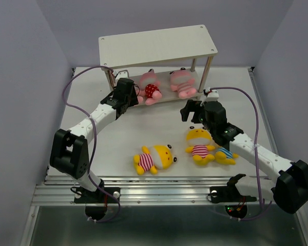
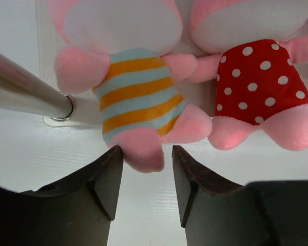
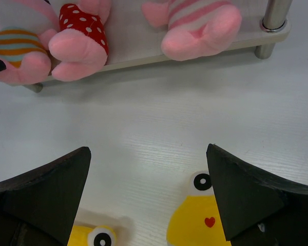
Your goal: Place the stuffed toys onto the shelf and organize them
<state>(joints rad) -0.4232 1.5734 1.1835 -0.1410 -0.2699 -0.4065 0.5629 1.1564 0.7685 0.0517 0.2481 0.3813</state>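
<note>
Now, upper left in the top view, the left gripper (image 2: 148, 154) holds its jaws apart either side of a foot of the orange-striped pink frog (image 2: 136, 97) on the shelf's (image 1: 156, 43) lower board. Centre-right, the right gripper's (image 3: 148, 151) jaws gape wide above yellow frogs (image 1: 199, 146) on the counter (image 1: 143, 128).

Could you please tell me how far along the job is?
Roughly half done. Three pink toys lie on the shelf's lower board; the open left gripper flanks the orange-striped one's foot. The open right gripper hovers near the three yellow toys, all on the table and yet to be shelved.
</note>
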